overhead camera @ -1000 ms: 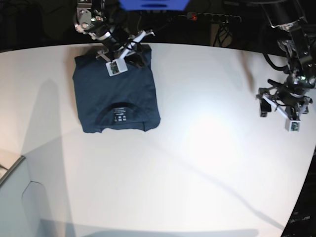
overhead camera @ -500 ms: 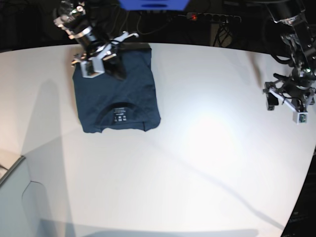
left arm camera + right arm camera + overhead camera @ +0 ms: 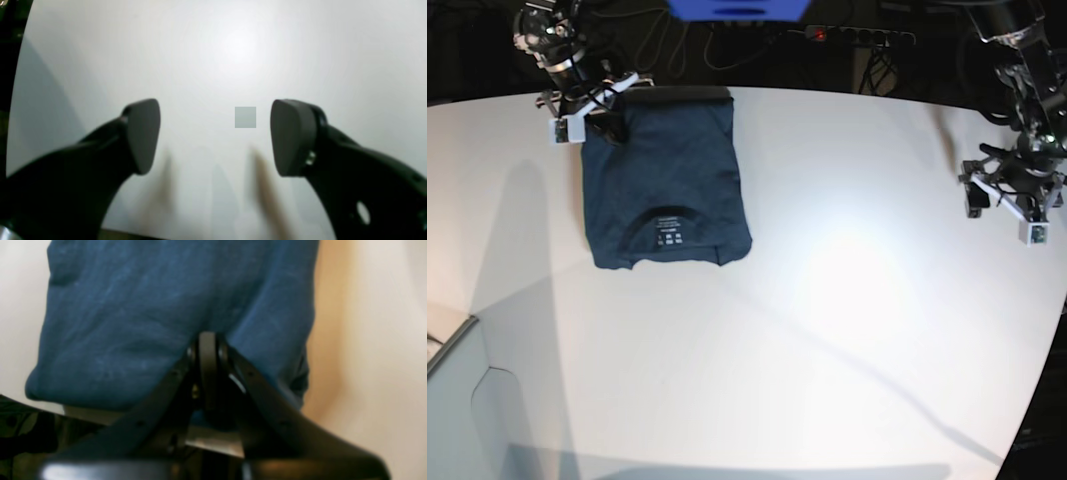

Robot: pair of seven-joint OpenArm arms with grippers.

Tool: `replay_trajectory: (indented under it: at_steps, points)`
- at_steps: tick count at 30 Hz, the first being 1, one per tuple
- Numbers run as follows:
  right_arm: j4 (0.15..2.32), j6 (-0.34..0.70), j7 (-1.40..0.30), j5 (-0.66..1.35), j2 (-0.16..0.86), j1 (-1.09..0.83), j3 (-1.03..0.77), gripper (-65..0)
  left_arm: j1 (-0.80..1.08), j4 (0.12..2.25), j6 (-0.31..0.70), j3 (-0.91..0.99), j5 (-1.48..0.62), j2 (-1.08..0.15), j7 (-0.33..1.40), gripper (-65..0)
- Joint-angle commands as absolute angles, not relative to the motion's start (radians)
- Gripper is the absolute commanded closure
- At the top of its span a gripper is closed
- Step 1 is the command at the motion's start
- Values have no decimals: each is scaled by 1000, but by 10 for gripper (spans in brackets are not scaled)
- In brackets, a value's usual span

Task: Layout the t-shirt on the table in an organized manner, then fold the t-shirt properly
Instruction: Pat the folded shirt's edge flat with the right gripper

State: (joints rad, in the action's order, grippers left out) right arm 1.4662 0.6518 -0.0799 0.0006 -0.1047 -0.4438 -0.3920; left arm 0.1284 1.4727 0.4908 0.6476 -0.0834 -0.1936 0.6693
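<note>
Dark blue cloth, the t-shirt, lay folded on the table just beside the right gripper, whose fingers were pressed together on nothing, while the left gripper, fingers apart, hung far off.

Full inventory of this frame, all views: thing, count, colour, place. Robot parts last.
t-shirt: 1, dark navy, folded into a rectangle at the far side of the table, white neck label facing the camera.
table: 1, white, fills most of the base view.
power strip: 1, dark with a red light, behind the table.
left hand: 1, black, open over bare table, base view's right.
right hand: 1, black, shut, at the shirt's far corner.
</note>
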Motion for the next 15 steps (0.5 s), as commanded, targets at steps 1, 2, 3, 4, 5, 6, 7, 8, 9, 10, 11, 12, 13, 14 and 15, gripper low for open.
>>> replay_trajectory:
  at_steps: [1,2,3,4,5,6,7,8,9,10,11,12,13,14,15]
  points:
    - [1471,659,-70,5,-101,-447,-395,0,125,1491,489,653,-93,-206,648,-495]
    - [1471,659,-70,5,-101,-447,-395,0,127,1491,489,653,-93,-206,648,-495]
    - [1471,659,-70,5,-101,-447,-395,0,134,1491,489,653,-93,-209,648,-495]
    - [1474,659,-70,5,-102,-449,-395,0,139,1491,489,653,-93,-209,647,-495]
    - [1474,659,-70,5,-102,-449,-395,0,140,1491,489,653,-93,-209,647,-495]
    - [1474,659,-70,5,-102,-449,-395,0,140,1491,489,653,-93,-209,647,-495]
    - [1474,659,-70,5,-104,-452,-395,0,145,1491,489,653,-93,-209,647,-495]
    - [1474,659,-70,5,-104,-455,-394,0,145,1491,489,653,-93,-211,644,-495]
    - [1472,659,-70,5,-105,-458,-394,0,145,1491,489,653,-93,-211,645,-495]
    - [1469,659,-70,5,-105,-458,-394,0,145,1491,489,653,-93,-211,647,-495]
    - [1469,659,-70,5,-105,-460,-394,0,145,1491,489,653,-93,-211,647,-495]
    - [1469,659,-70,5,-107,-460,-394,0,145,1491,489,653,-93,-211,647,-495]
    - [1469,659,-70,5,-107,-460,-394,0,147,1491,489,653,-93,-211,647,-495]
    - [1469,659,-70,5,-107,-460,-392,0,153,1491,489,653,-93,-211,647,-495]
    - [1469,659,-70,5,-110,-460,-392,0,162,1491,489,653,-93,-211,644,-495]
